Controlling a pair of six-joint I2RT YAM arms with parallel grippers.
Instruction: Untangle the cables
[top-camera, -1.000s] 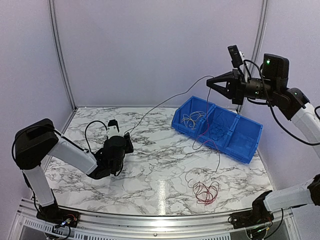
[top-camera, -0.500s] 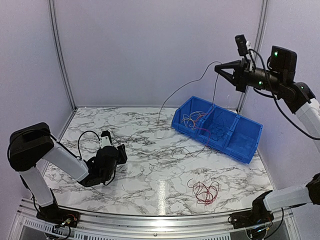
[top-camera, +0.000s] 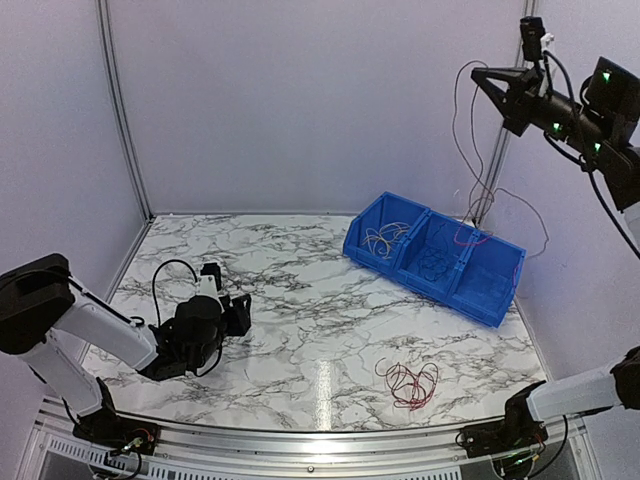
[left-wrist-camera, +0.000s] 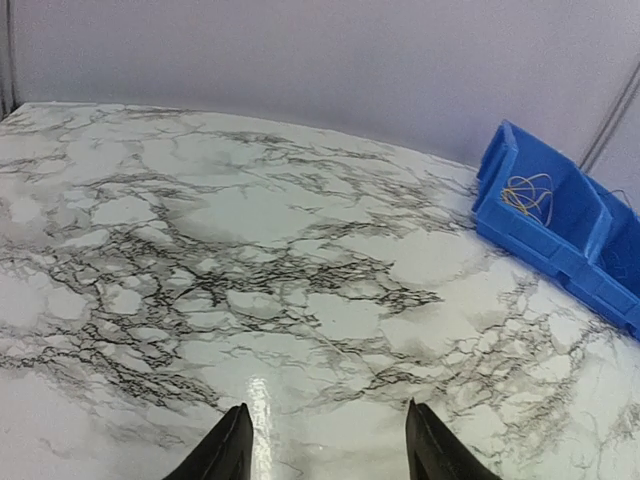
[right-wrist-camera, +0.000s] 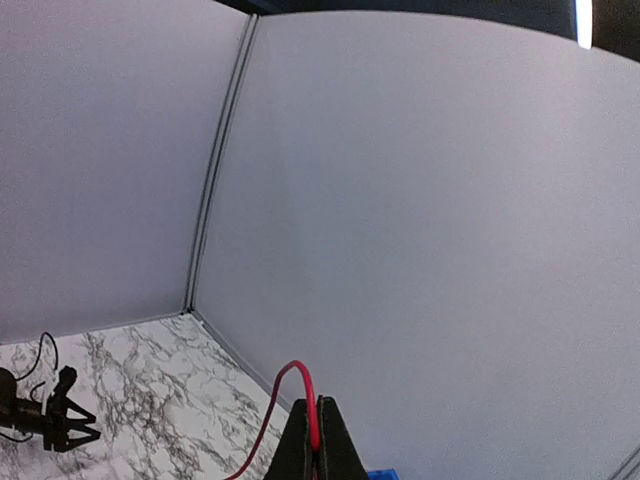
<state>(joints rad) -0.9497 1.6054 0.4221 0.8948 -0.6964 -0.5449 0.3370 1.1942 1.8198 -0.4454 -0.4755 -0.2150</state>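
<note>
My right gripper (top-camera: 479, 73) is raised high at the back right, shut on a thin red cable (right-wrist-camera: 291, 384) that loops out of its tips (right-wrist-camera: 318, 408). The cable (top-camera: 472, 150) hangs down from it and trails over the right end of the blue bin (top-camera: 497, 297). A bunch of red cables (top-camera: 410, 384) lies on the table near the front. Pale tan cables (top-camera: 380, 238) lie in the bin's left compartment and dark blue ones (top-camera: 434, 262) in the middle one. My left gripper (top-camera: 236, 312) is open and empty, low over the table at the left (left-wrist-camera: 325, 445).
The blue three-compartment bin also shows in the left wrist view (left-wrist-camera: 565, 235), at the right. The marble table (top-camera: 300, 300) ends at walls on the back and both sides. My left arm shows small in the right wrist view (right-wrist-camera: 50, 420).
My right gripper has risen up and to the right, lifting the long cable off the table so it hangs by the bin. My left gripper has drawn back toward the front left, empty.
</note>
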